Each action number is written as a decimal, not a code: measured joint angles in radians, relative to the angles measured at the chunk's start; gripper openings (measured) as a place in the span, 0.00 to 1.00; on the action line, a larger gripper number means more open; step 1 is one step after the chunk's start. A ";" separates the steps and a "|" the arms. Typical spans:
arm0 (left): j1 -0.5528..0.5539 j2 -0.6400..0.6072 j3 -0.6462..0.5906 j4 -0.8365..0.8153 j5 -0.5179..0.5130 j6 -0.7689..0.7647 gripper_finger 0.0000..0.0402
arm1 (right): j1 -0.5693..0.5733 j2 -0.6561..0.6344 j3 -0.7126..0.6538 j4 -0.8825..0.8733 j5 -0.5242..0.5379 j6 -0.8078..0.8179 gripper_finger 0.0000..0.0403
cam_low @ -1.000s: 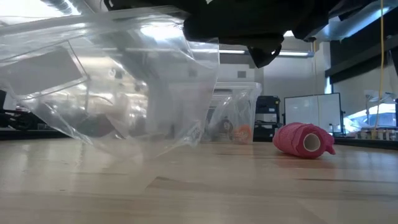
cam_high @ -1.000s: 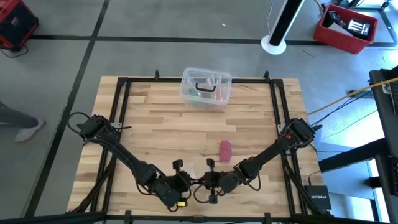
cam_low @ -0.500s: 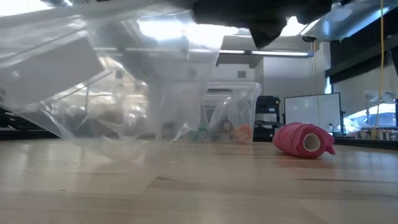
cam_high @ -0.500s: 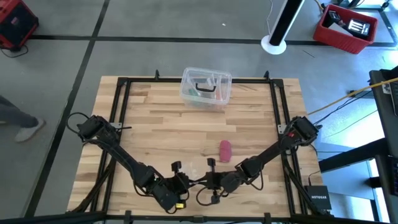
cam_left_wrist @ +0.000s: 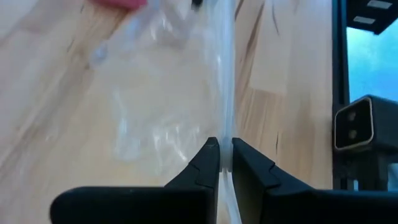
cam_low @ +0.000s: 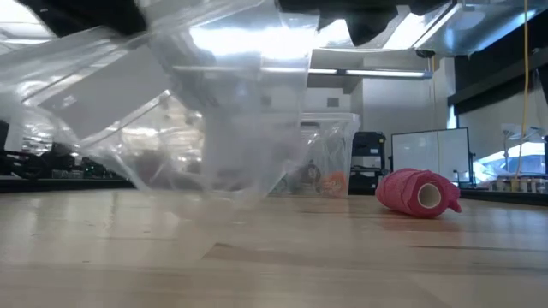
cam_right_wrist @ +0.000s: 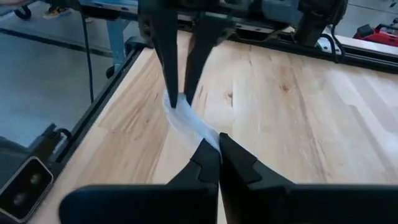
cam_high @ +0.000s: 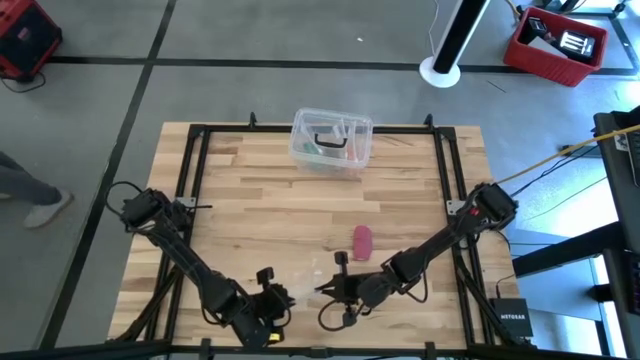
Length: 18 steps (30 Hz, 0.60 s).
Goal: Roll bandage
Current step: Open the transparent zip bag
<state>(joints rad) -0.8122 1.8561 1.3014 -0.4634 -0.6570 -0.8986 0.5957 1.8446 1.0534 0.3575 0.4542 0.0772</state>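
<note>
High view: both arms reach to the table's near edge. The left gripper and right gripper face each other there, with the clear plastic wrapper strung between them. The bandage lies apart from both, right of the table's centre, nearer the near edge than the far one. A clear plastic box stands at the middle of the far edge.

Low view: the wrapper hangs above the wood. The bandage rests on its side, a stubby pinkish-red cylinder with its pale hollow core facing the camera and a loose flap at its outer end.

Left wrist view: the left gripper's jaws are clamped on a thin edge of the wrapper.

Right wrist view: the right gripper's jaws are pressed together on the twisted wrapper, with the left gripper pinching its other end.

Judgement: the step in hand appears to be clearing the wrapper, not rolling. To do it well, carry the film toward a table edge well away from the bandage, keep it lifted so it does not drag across the roll, and release one end cleanly before the other. The roll looks mostly wound; only its loose flap seems to need tucking
</note>
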 joint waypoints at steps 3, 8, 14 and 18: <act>-0.019 0.000 0.000 -0.030 0.009 -0.059 0.05 | 0.000 -0.020 0.000 -0.034 0.001 -0.008 0.00; -0.050 0.000 -0.001 -0.073 0.045 -0.146 0.07 | 0.000 -0.040 0.000 -0.055 0.000 -0.036 0.00; -0.075 0.000 0.000 -0.124 0.053 -0.244 0.07 | -0.001 -0.046 0.001 -0.078 -0.005 -0.039 0.00; -0.063 0.000 0.000 -0.094 0.063 -0.249 0.08 | -0.001 -0.046 0.001 -0.078 -0.004 -0.038 0.00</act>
<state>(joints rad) -0.8754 1.8561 1.3014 -0.5574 -0.5944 -1.1473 0.5949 1.7981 1.0546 0.2797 0.4506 0.0387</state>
